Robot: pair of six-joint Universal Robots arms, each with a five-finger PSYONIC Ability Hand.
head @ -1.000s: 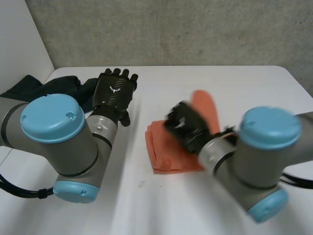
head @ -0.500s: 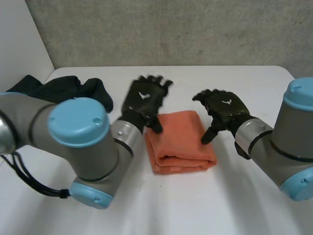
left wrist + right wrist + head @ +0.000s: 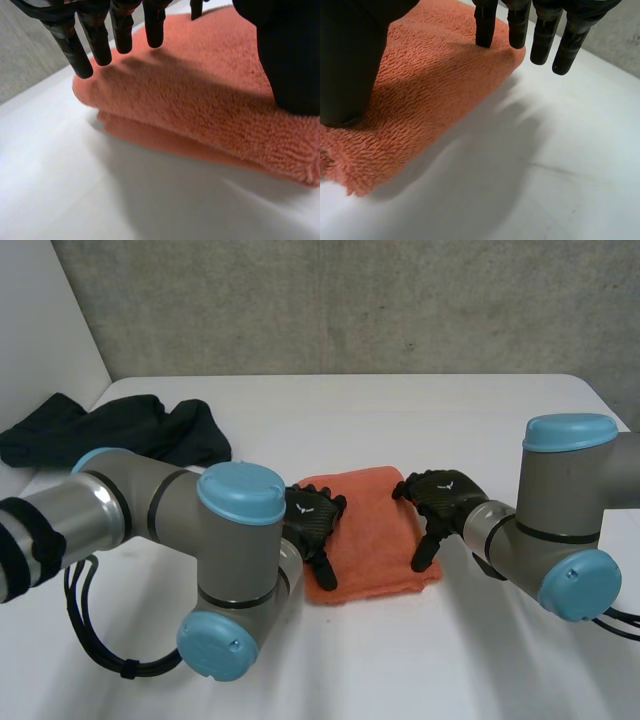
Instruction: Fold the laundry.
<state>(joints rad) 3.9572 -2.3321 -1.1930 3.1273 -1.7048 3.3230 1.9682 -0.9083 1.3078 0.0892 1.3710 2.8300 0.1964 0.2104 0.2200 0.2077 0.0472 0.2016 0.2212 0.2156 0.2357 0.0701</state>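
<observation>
Table (image 3: pixel 400 670), white: bearing all items.
Towel (image 3: pixel 372 530), orange, folded: lying flat at the table's middle, its long axis running away from the robot and its layers showing along the left side.
Left hand (image 3: pixel 312 521): resting on the towel's left edge, fingers (image 3: pixel 95 40) straight and spread, thumb pressing the top layer, gripping nothing.
Right hand (image 3: pixel 446 498): sitting at the towel's right edge, fingers (image 3: pixel 485 25) straight, thumb pressing near the near corner, gripping nothing.
Dark clothes (image 3: pixel 120 428): lying heaped at the far left, well apart.
</observation>
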